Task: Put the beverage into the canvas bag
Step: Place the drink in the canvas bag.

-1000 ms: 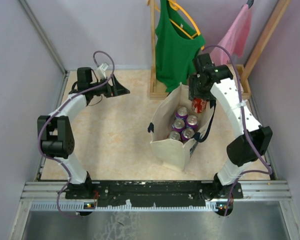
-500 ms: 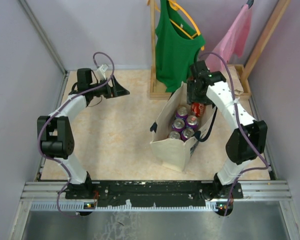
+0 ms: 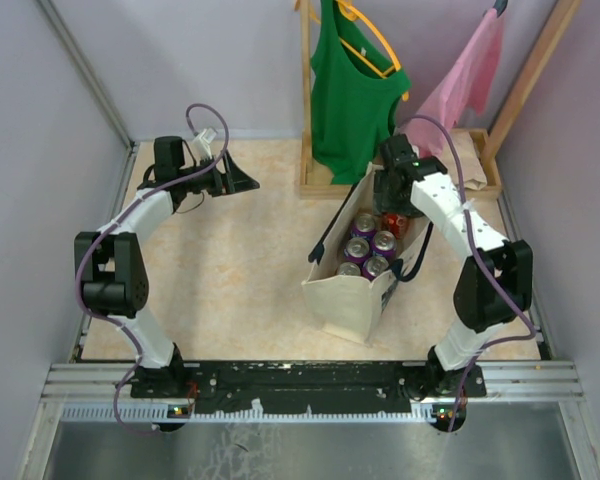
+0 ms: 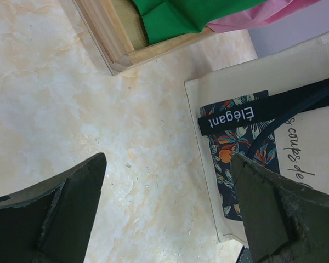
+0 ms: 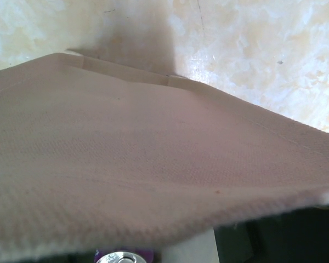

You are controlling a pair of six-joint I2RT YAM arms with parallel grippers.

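The cream canvas bag (image 3: 352, 300) with navy strap handles stands open at mid table. Several purple cans (image 3: 384, 241) stand inside it. My right gripper (image 3: 395, 200) is over the bag's far right corner, shut on a red beverage can (image 3: 395, 223) that hangs just inside the rim. In the right wrist view the bag's canvas wall (image 5: 153, 164) fills the frame and hides the fingers; a purple can top (image 5: 120, 256) shows at the bottom. My left gripper (image 3: 242, 182) is open and empty, far left of the bag. In the left wrist view it (image 4: 167, 164) frames bare tabletop, with the bag's side (image 4: 312, 148) at right.
A wooden rack base (image 3: 325, 180) stands behind the bag, with a green tank top (image 3: 352, 95) and a pink garment (image 3: 465, 80) hanging above. Grey walls close in both sides. The rack's corner (image 4: 118, 52) shows in the left wrist view.
My right gripper has moved down with the red can, to inside the bag's rim. The bag's left strap has shifted. The left arm has not moved.
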